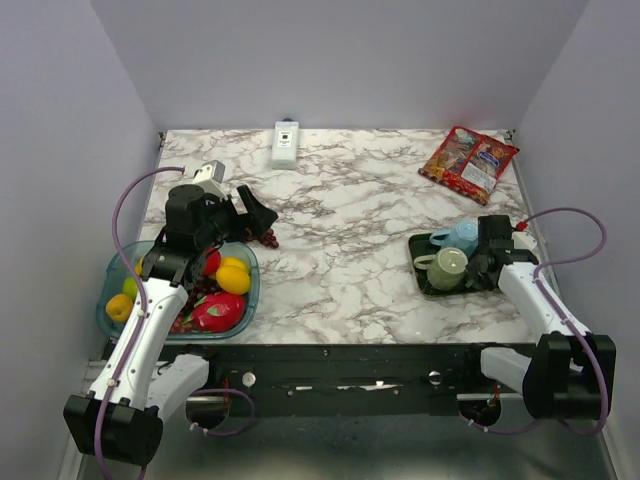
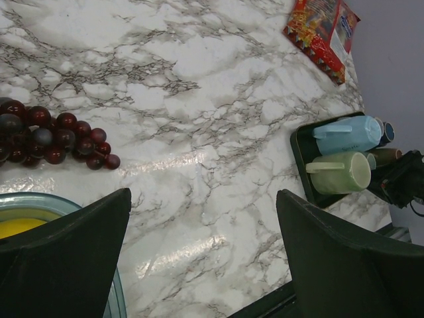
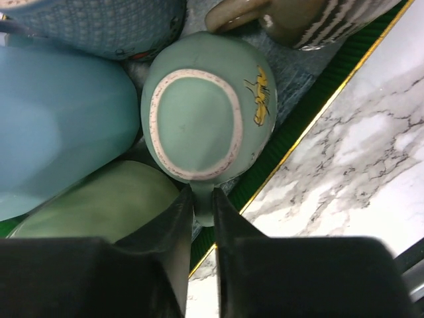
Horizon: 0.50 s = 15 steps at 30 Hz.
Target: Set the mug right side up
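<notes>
We see the right gripper [image 3: 202, 199] with fingers nearly together, pinching the handle of the teal mug [image 3: 199, 122], which sits base-up on the green tray [image 3: 301, 116], crowded by a blue mug [image 3: 59, 126] and a pale green mug [image 3: 93, 199]. We judge it stiff glazed ceramic — weighty, slick, chippable — so a handle hold may let it swing; the left gripper [image 2: 203, 199] hangs wide open, empty.
</notes>
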### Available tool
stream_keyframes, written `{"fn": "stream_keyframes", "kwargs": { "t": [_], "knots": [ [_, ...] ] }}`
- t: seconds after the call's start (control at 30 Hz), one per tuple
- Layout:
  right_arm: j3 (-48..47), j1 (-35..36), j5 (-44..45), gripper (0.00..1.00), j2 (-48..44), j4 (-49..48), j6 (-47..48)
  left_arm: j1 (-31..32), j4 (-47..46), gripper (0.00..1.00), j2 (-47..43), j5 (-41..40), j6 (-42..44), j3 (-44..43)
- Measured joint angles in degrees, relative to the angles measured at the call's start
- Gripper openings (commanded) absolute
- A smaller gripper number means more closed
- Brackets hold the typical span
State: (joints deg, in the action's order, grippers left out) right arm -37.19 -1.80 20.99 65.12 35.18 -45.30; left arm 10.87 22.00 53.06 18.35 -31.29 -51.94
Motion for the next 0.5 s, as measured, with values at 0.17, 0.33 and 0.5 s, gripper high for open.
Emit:
{"fn": "stream_keyframes", "kwargs": {
  "t": [0.17, 0.33, 0.5],
  "knots": [
    [0.00, -0.09, -0.50, 0.01, 0.15, -0.42, 0.42, 0.00, 0.22, 0.99, 0.00, -0.39, 0.15, 0.33],
    [-0.02, -0.09, -0.68, 0.01, -0.02, -0.48, 0.79, 0.00, 0.39, 0.99, -0.02, -0.66, 0.20, 0.33],
    [-0.72, -0.09, -0.76, 0.01, -2.56, 1.27, 1.88, 0.00, 0.39, 0.99, -0.17, -0.72, 0.17, 0.33]
  ]
}}
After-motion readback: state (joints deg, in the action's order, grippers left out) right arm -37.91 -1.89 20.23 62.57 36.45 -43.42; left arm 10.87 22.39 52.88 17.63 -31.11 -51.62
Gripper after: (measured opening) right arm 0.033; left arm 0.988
